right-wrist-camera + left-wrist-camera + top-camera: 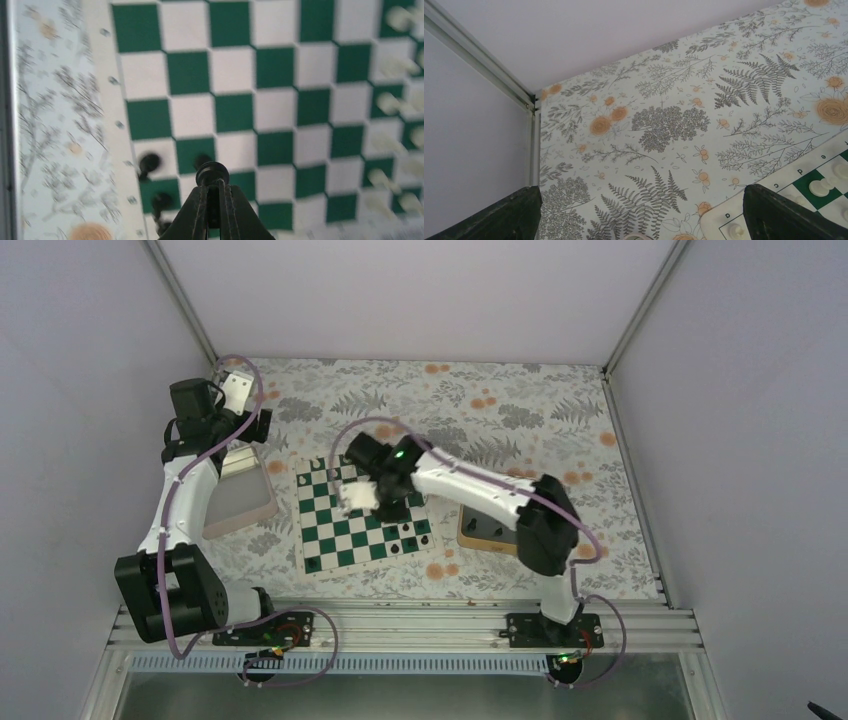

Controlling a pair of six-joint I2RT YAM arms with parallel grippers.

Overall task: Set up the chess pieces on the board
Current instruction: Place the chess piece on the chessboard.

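Note:
The green and white board (345, 530) lies mid-table. It also fills the right wrist view (280, 110), and its corner shows in the left wrist view (819, 172). My right gripper (213, 186) is shut on a black chess piece (212, 173) and holds it above the board's middle; in the top view the gripper (385, 502) hangs over the board. Black pieces (408, 538) stand on the board's near right squares, and they show in the right wrist view (149, 162). My left gripper (639, 220) is open and empty, raised at the far left over the table.
White chess pieces (395, 105) stand along the board's far side. A pinkish-rimmed tray (240, 495) lies left of the board under my left arm. A gold tray (487, 530) lies right of the board, partly under my right arm.

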